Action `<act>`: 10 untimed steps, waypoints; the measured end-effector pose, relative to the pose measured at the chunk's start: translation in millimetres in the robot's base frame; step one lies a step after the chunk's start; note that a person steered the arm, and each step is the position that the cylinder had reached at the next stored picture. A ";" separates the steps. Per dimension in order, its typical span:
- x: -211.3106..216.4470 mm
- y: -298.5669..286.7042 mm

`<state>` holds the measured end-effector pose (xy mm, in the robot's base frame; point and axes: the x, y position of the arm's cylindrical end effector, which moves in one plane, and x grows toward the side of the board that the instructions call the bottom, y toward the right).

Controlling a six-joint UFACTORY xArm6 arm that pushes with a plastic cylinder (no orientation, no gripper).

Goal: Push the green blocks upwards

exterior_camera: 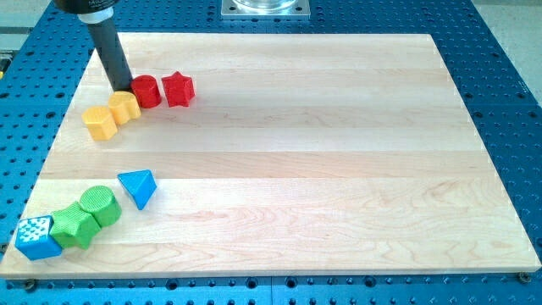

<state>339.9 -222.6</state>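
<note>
While my tip (124, 88) sat far left, touching the red cylinder (146, 91) and yellow block (124, 108), holding nothing, both green blocks (85, 218) lay near left, untouched. Approach step: next move likely needed getting below them.

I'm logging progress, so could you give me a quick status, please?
My tip up top, beside red cylinder. Green blocks bottom left, untouched. Blue triangle close by.
</note>
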 end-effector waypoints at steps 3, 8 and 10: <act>77.5 -36.6; 270.1 -58.9; 277.1 -68.7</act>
<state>617.1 -291.3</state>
